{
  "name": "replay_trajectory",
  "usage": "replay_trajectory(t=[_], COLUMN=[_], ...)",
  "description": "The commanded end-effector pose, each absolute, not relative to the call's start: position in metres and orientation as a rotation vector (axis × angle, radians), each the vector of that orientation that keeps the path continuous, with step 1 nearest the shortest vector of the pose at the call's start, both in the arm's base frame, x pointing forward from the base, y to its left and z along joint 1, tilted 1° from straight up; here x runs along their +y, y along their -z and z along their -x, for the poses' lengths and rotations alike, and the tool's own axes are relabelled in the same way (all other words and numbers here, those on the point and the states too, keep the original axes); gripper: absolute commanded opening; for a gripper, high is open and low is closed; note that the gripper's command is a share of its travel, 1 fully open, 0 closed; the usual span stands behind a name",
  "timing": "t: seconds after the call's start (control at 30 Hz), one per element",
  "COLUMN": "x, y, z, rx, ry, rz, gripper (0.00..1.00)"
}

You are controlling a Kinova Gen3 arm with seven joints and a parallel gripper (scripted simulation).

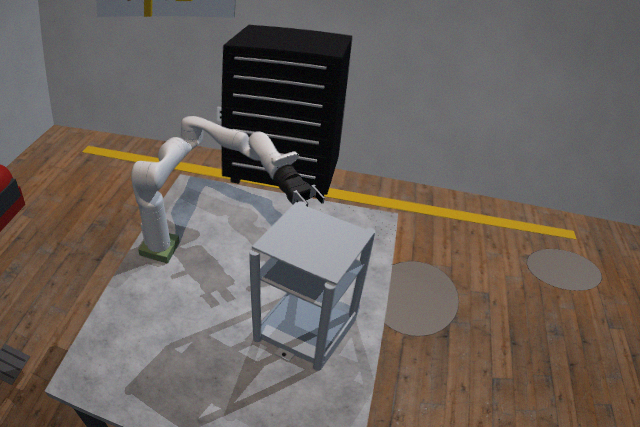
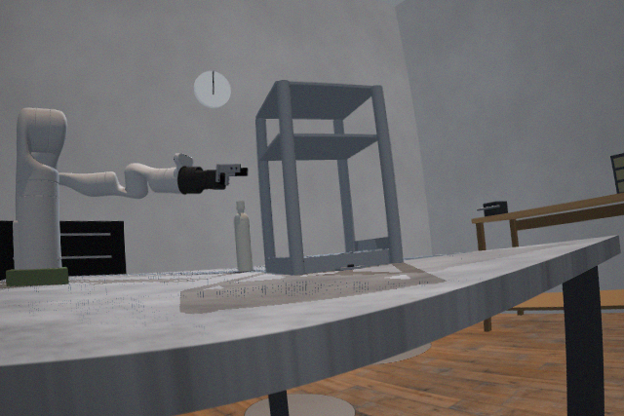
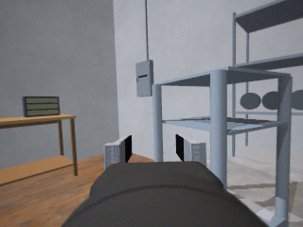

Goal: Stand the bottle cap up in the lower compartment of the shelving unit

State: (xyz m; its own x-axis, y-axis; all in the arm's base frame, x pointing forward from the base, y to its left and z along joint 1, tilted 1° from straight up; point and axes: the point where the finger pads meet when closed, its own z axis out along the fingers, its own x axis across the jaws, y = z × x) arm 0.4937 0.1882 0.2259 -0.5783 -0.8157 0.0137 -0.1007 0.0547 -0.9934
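Observation:
The white bottle (image 2: 243, 238) stands cap up on the table, just left of the grey shelving unit (image 2: 325, 174) in the exterior view. It does not show in the other two views. My gripper (image 2: 242, 170) is open and empty. It points level toward the unit, above the bottle's cap and clear of it. In the top view the gripper (image 1: 306, 197) hangs by the far edge of the unit's top shelf (image 1: 314, 241). The wrist view shows the open fingers with the unit's posts (image 3: 219, 123) to their right. The lower compartment (image 2: 330, 209) holds nothing.
A black drawer cabinet (image 1: 286, 107) stands behind the table. A wooden bench (image 2: 549, 214) is off to the right and also shows in the wrist view (image 3: 38, 128). The arm's base (image 1: 159, 249) sits on the table's left side.

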Motion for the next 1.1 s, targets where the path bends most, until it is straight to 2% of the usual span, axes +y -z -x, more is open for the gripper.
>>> replay_trajectory(t=[0.0,1.07], x=[0.1887,0.1886], y=[-0.2232,-0.2194], z=[-0.4953,-0.4947], rx=[1.703,1.667], ry=[1.631,1.668], rz=[0.911,0.866], gripper=[1.00,1.00])
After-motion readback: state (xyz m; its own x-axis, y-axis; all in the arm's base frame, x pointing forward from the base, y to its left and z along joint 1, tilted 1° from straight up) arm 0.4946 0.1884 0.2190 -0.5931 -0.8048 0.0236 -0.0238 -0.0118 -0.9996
